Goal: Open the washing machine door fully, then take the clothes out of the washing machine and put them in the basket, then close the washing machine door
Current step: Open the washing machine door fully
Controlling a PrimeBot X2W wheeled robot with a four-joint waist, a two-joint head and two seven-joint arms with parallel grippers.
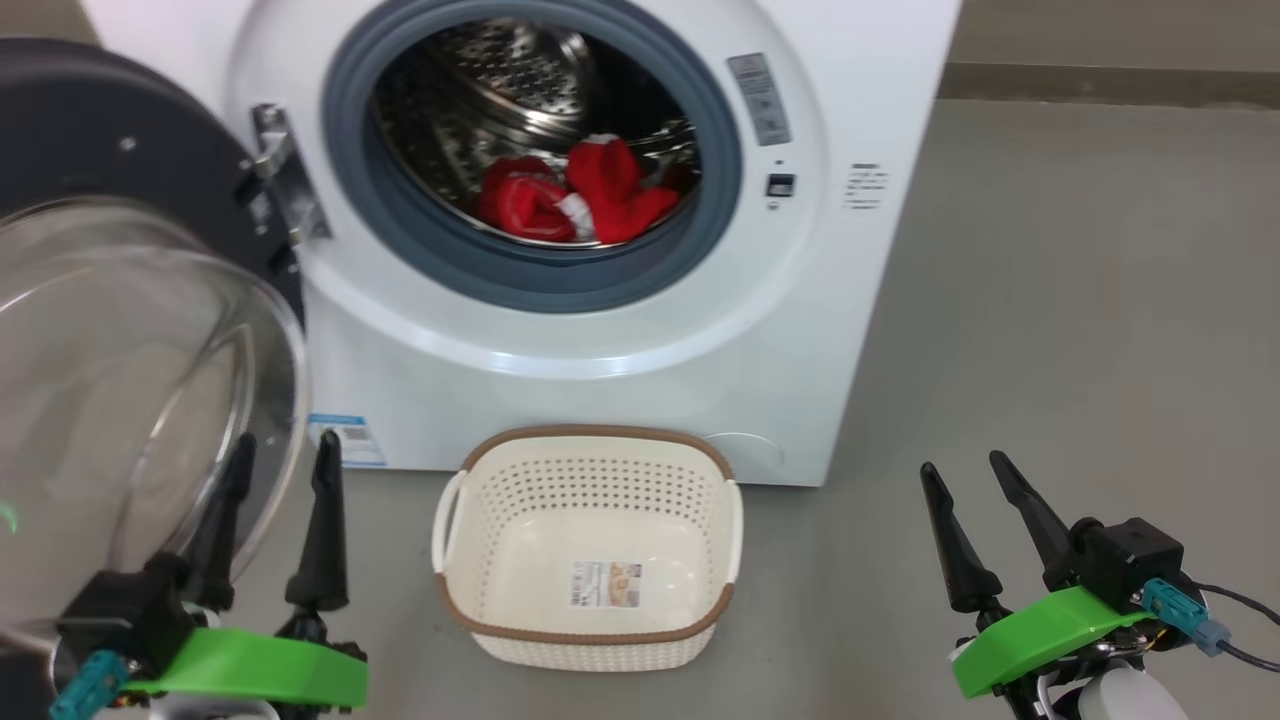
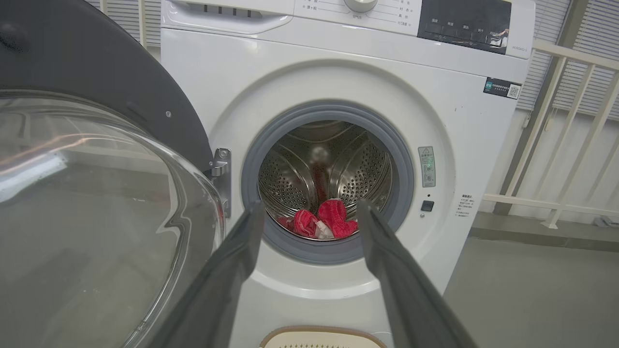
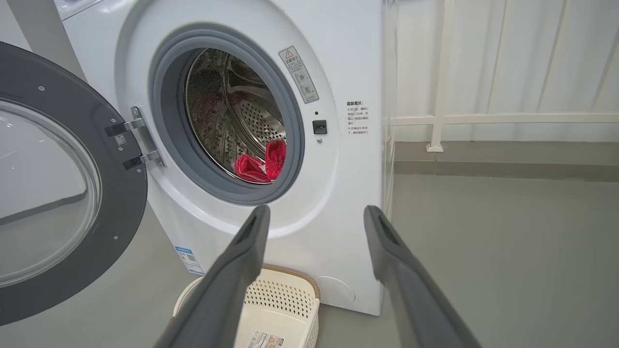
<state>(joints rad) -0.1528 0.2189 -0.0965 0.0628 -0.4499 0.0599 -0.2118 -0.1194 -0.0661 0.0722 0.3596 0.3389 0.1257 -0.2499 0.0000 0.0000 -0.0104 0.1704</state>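
Left end effector (image 1: 283, 447) and right end effector (image 1: 963, 465) flank the basket (image 1: 600, 433), both spread wide, pointing forward

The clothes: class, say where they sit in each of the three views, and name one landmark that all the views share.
Head view: clothes upper centre, low in the drum.
Left wrist view: clothes just below centre, at the drum's bottom.
Right wrist view: clothes left of centre, low in the drum.
Shared landmark: the grey rubber ring around the drum's mouth.
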